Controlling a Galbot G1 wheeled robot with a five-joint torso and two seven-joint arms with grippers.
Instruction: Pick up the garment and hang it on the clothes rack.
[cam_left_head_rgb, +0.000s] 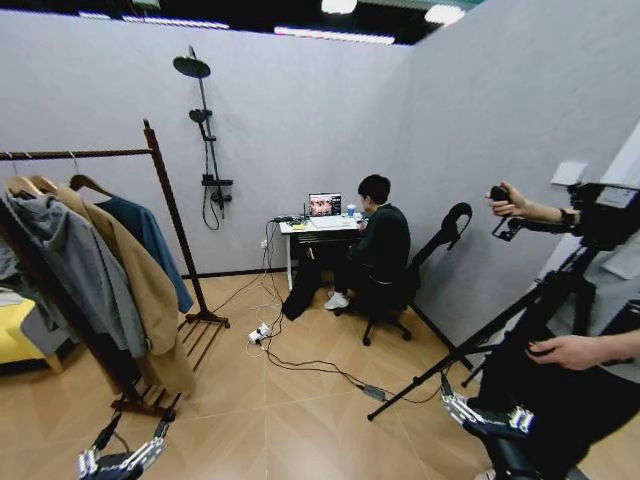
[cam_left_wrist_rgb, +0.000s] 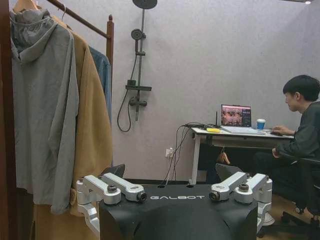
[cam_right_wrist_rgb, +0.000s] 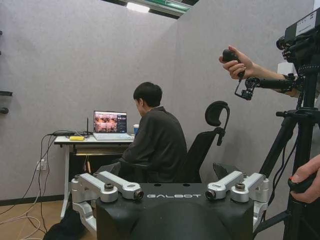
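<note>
The garment (cam_left_head_rgb: 150, 235), a dark teal-blue top on a wooden hanger, hangs at the far end of the clothes rack (cam_left_head_rgb: 170, 210), behind a long tan coat (cam_left_head_rgb: 140, 280) and a grey hooded jacket (cam_left_head_rgb: 75, 260). In the left wrist view the garment (cam_left_wrist_rgb: 103, 75) shows as a blue strip beside the rack's post (cam_left_wrist_rgb: 110, 35). My left gripper (cam_left_head_rgb: 120, 462) is low at the front, just short of the rack's base, open and holding nothing. My right gripper (cam_left_head_rgb: 490, 412) is low on the right near a tripod, also open. Both stand well apart from the garment.
A camera tripod (cam_left_head_rgb: 470, 340) stands close on the right, with a person's hands on it. Cables and a power strip (cam_left_head_rgb: 260, 335) lie across the floor. A seated person at a desk (cam_left_head_rgb: 320, 228) and a black shower pole (cam_left_head_rgb: 208, 130) are at the back wall.
</note>
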